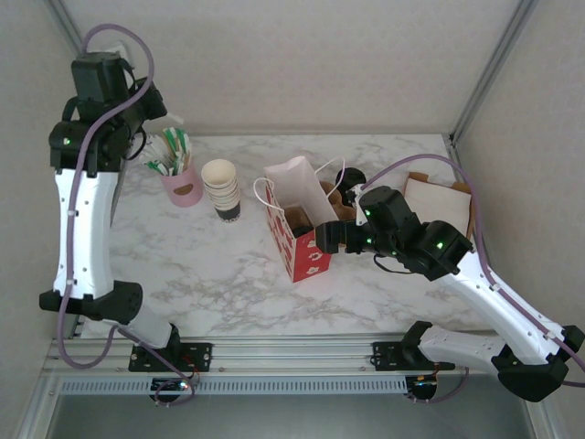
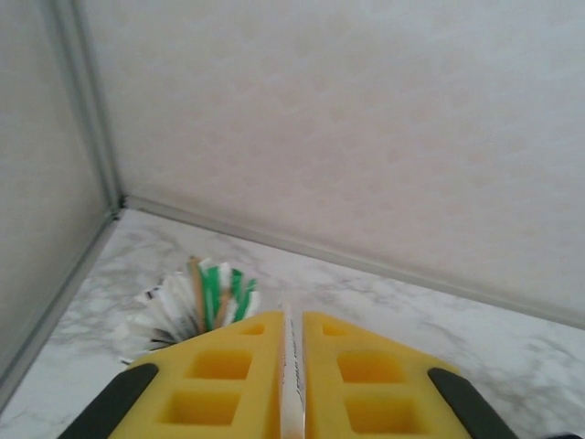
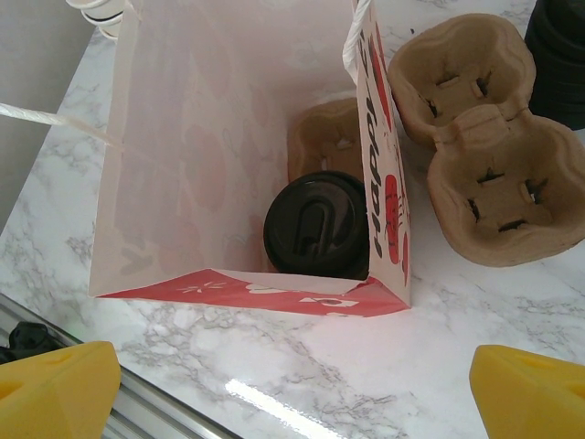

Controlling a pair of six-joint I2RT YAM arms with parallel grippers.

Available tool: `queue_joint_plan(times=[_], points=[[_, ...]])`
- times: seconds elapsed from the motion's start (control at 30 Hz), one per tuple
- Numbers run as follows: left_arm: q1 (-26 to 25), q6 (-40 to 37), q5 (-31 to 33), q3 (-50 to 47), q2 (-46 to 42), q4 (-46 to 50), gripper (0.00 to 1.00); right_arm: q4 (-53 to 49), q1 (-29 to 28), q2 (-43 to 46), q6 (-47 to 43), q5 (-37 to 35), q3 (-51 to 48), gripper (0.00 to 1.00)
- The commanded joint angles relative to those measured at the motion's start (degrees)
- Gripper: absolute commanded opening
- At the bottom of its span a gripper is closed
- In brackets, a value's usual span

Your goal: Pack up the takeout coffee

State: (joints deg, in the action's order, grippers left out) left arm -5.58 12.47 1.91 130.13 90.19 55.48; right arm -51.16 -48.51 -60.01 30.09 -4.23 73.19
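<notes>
Two arms share a glossy, grey-veined marble table (image 1: 210, 274). At its middle a red-and-white paper bag (image 3: 210, 137) with thin twisted handles stands upright with its mouth spread wide, apparently so that things can be lowered straight in. Just beside the bag lies a moulded brown pulp cup carrier (image 3: 475, 155), matte and rough, its round wells slit to grip cup bases. The right gripper (image 3: 292, 389) hangs over the bag's mouth with its yellow foam pads spread fully apart and nothing between them. The takeout coffee (image 3: 315, 224) sits at the bottom of the bag against the near wall, only its round, shiny black lid showing, with another pulp tray (image 3: 329, 137) next to it that probably steadies it. At the back left a pink pot (image 1: 186, 187) holds green-and-white wrapped sticks (image 2: 206, 297). Above them the raised left gripper (image 2: 292, 315) is pinched almost closed on a thin white strip (image 2: 291, 384), seen edge-on, likely an extra meant for the bag.
</notes>
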Motion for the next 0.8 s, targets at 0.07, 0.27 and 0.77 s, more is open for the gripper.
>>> queue_joint_plan(times=[0.07,0.27,0.77], points=[[-0.4,3.5,-18.6,0.7,-3.0,-2.5,0.17,0.2,0.5,0.6,1.5,-1.1,1.5,0.99],[-0.6,6.8,-34.8,-4.5,-5.7,-8.0,0.16,-0.7,0.5,3.8,3.2,-5.3,0.3,0.99],[-4.5,12.8,-44.5,-4.6,-2.9,-17.2,0.12,-0.8,0.5,7.1,6.1,-7.0,-2.9,0.99]])
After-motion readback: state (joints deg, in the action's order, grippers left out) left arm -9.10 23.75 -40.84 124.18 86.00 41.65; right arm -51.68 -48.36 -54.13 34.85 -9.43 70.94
